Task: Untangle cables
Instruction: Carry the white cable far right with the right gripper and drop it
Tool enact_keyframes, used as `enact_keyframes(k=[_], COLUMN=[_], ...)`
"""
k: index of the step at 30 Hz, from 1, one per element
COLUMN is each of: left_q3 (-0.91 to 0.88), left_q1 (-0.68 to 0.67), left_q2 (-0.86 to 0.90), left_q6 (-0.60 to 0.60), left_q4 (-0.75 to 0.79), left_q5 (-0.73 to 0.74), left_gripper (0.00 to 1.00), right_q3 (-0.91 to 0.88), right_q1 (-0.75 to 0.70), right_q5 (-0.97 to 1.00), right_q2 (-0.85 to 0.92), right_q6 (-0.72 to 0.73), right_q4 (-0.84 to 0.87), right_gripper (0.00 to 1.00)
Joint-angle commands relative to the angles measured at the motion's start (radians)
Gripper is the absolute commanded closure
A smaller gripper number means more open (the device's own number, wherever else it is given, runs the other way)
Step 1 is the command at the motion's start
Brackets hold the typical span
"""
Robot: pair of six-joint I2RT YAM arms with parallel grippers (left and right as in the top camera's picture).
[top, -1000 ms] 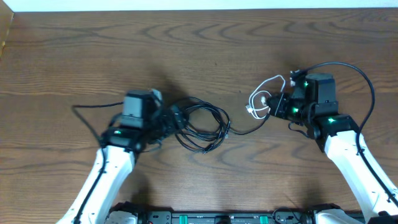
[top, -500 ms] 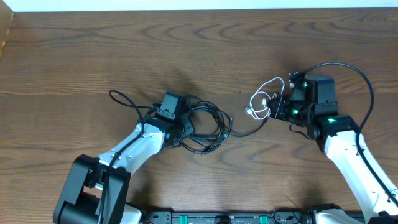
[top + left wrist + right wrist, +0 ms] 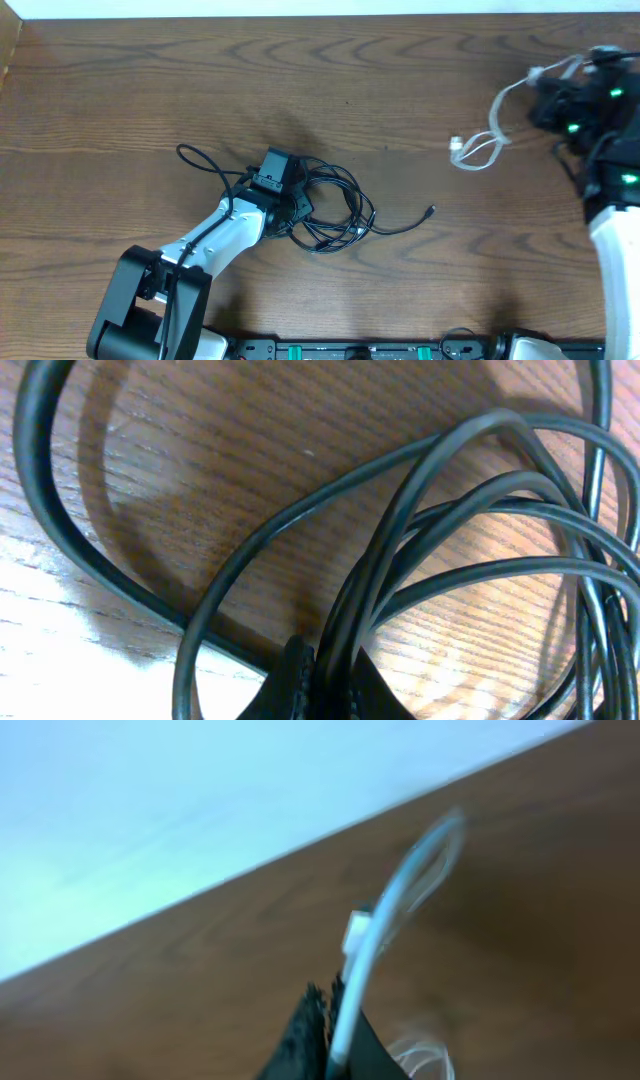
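Observation:
A tangle of black cables (image 3: 335,205) lies in loops at the table's centre, with one plug end (image 3: 430,210) trailing out to the right. My left gripper (image 3: 298,208) sits on the tangle's left side, shut on several black strands. In the left wrist view the black loops (image 3: 440,550) fill the frame and the gripper (image 3: 322,685) pinches several strands at the bottom edge. The white cable (image 3: 485,140) hangs from my right gripper (image 3: 542,88) at the far right, apart from the black tangle. The blurred right wrist view shows that gripper (image 3: 332,1038) shut on the white cable (image 3: 385,915).
The dark wooden table (image 3: 320,80) runs to a pale wall along the back. A thick black arm wire (image 3: 200,160) loops out left of the left gripper. The right arm (image 3: 615,230) stands along the right edge.
My left gripper has shut on several black strands of the tangle. My right arm has swung right and toward the back, pulling the white cable clear of the black cable's plug end.

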Motion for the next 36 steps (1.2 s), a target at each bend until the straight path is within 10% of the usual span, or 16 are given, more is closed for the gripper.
enact_keyframes(k=[1, 10, 22, 36], left_q3=[0.008, 0.008, 0.007, 0.007], left_q1=[-0.002, -0.002, -0.002, -0.002], left_q2=[0.011, 0.011, 0.011, 0.011], left_q6=[-0.01, -0.01, -0.01, -0.01], left_q4=[-0.003, -0.003, -0.003, -0.002], left_q5=[-0.017, -0.016, -0.016, -0.017], left_gripper=[0.92, 0.92, 0.92, 0.92], right_q3=[0.156, 0.423, 0.478, 1.102], right_q1=[-0.096, -0.323, -0.349, -0.339], right_q5=[0.158, 0.411, 0.206, 0.325], right_q2=[-0.014, -0.011, 0.311, 0.778], right_q6=[-0.065, -0.126, -0.119, -0.095], right_q4=[-0.091, -0.203, -0.072, -0.067], right_gripper=[0.99, 0.99, 0.99, 0.99])
